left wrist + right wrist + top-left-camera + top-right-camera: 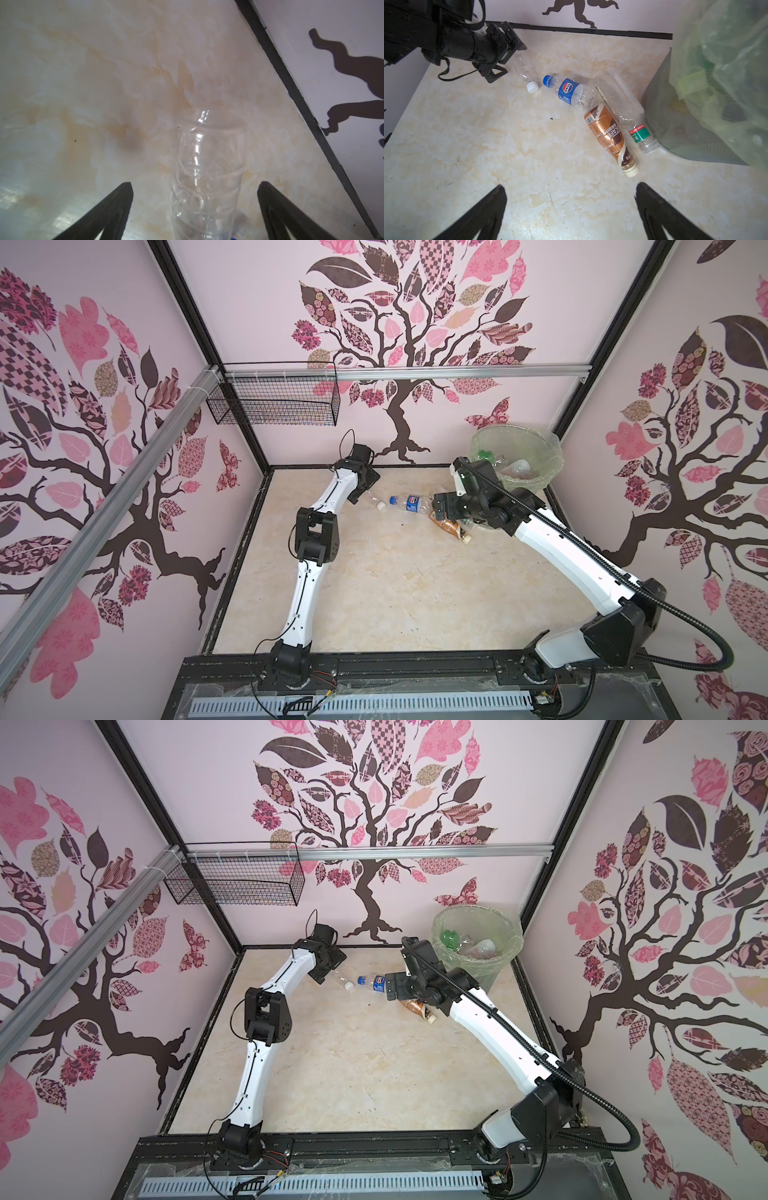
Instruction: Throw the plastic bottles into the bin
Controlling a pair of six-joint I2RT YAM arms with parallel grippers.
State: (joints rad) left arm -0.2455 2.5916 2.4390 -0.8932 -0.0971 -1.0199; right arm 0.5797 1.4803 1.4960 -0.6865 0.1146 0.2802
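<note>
1. At the far left corner we see a black rectangular wire basket point(274, 402) hanging from an aluminium rail point(415, 372), well above the marble-patterned tabletop point(395, 593).
2. The left arm point(305, 572) rises from the near edge, bends at its black elbow and stretches its white forearm toward the far wall, with the wrist tipped down to the tabletop.
3. The left gripper point(194, 184) has its fingers spread wide. In the left wrist view a small clear plastic bottle with a white cap point(205, 166) lies lengthwise between them with a gap on each side, so it is not gripped.
4. Just right of that white cap lies a clear plastic bottle with a blue label and blue cap point(569, 91), on its side.
5. Next we find a brown-wrapped plastic bottle with a cream cap point(608, 133) and a clear plastic bottle with a green-and-red label point(623, 104). They lie side by side, the second just beside the bin's wall.
6. The right arm point(561, 551) leans in from the near right corner, its wrist folded down over these bottles. The right gripper point(570, 186) hovers with its fingers wide apart and only bare tabletop between them.
7. The round grey mesh bin lined with a greenish clear bag point(490, 973) stands in the far right corner. Inside it we see a green plastic bottle point(449, 938) among clear ones.
</note>
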